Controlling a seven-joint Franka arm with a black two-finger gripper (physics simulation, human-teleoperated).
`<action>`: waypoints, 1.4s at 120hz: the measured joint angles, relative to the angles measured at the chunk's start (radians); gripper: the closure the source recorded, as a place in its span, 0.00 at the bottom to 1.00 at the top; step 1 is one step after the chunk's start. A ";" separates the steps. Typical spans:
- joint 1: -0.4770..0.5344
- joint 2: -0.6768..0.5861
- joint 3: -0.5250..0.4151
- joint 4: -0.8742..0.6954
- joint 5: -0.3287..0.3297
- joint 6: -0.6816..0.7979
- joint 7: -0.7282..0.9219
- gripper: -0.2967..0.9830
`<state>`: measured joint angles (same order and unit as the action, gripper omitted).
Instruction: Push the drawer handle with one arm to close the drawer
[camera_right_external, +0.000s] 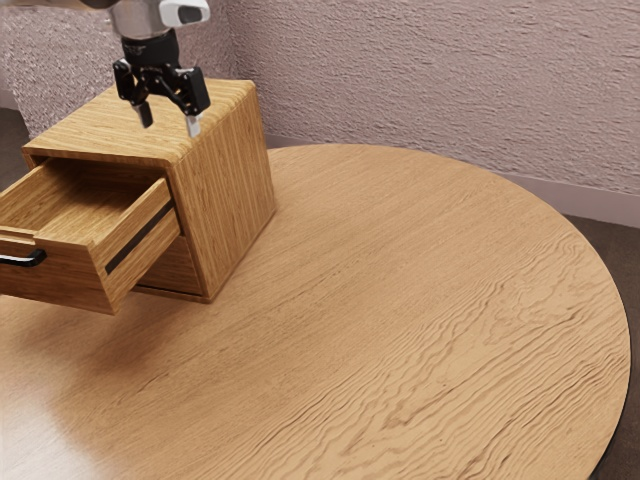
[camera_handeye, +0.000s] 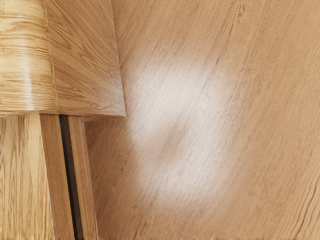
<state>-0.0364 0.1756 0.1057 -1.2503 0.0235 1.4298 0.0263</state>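
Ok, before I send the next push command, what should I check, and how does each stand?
1. Jaws carrying nothing: ok, apart with nothing between them.
2. Drawer closed: not ok, it stands out of the cabinet.
3. Gripper in front of the handle: not ok, it hangs high, back near the cabinet.
4. Whole handle in sight: not ok, cut off at the exterior view's left edge.
5. Gap from jaws to cabinet: cannot tell.

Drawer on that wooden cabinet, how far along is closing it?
Nothing looks done: the drawer sticks out of the cabinet, its inside showing. Nothing is in hand: the open gripper hangs up by the cabinet, away from the black handle. What's left is the whole push: reach the handle, then press until the drawer sits closed.
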 joint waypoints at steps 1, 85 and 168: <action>-0.009 0.000 0.012 0.000 -0.002 -0.001 0.001 0.23; 0.322 -0.943 -0.038 -1.096 0.113 0.041 -0.161 0.34; 0.471 -0.719 0.019 -1.096 0.130 0.395 -0.023 0.83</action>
<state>0.4342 -0.5435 0.1250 -2.3465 0.1536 1.8246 0.0029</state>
